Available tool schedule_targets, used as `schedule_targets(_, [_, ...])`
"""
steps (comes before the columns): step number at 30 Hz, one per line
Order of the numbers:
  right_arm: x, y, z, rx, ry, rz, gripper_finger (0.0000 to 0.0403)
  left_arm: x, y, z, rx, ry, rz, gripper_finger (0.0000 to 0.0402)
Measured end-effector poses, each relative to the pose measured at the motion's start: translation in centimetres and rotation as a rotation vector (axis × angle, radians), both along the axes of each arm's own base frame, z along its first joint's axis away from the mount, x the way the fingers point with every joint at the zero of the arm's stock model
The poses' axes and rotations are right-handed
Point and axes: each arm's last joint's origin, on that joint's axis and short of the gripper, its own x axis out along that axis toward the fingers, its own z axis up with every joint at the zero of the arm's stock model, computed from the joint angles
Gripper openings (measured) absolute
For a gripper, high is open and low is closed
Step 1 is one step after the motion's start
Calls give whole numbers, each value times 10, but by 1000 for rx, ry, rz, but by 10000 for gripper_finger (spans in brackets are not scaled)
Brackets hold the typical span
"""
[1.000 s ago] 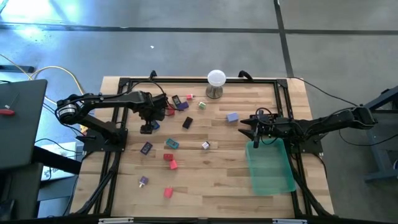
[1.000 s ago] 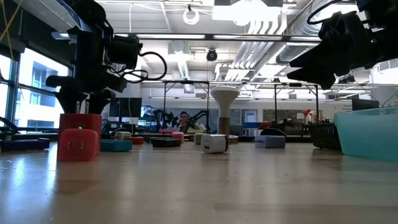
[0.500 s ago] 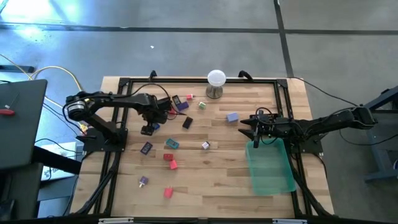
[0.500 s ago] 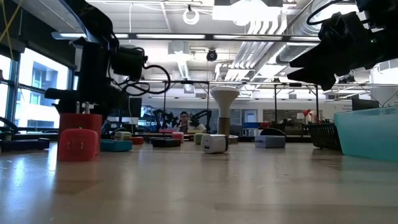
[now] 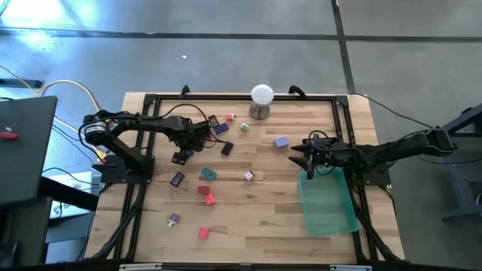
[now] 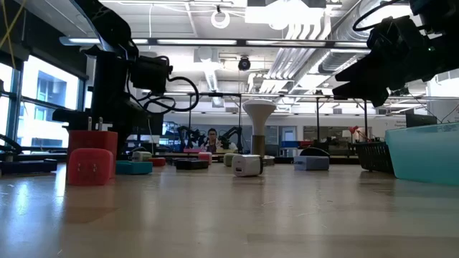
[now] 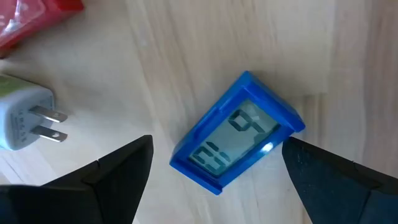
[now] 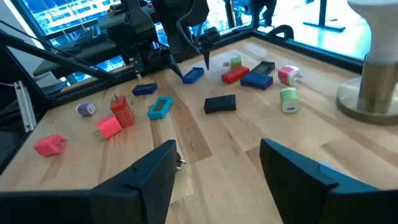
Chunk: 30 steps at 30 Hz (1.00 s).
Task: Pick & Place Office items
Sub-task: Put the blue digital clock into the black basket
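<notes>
Left pincer [image 7: 214, 171] straddles blue clock [image 7: 237, 132], digits visible only wrist-side.

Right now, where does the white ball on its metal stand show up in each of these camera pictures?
High view: white ball on its metal stand, at the table's far edge, about mid-width.
Low view: it stands centre, behind the small pieces.
Right wrist view: mostly its metal base, at the picture's right edge.
Left wrist view: not in it.
Shared landmark: the wooden table, in all four.
</notes>
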Motion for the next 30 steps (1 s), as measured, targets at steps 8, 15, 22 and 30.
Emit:
schedule_targets(8, [0,0,-2,7,17,-2,221,-2,0,-5,3,-8,-40,349])
schedule_targets(15, [0,0,-2,7,17,-1,221,-2,-1,-7,2,-15,-42,335])
schedule_targets(22, [0,0,-2,7,16,-1,221,-3,-1,-8,-12,-16,-30,270])
schedule_targets(30, [0,0,-2,7,16,-1,221,-4,-4,-11,-42,-26,-39,188])
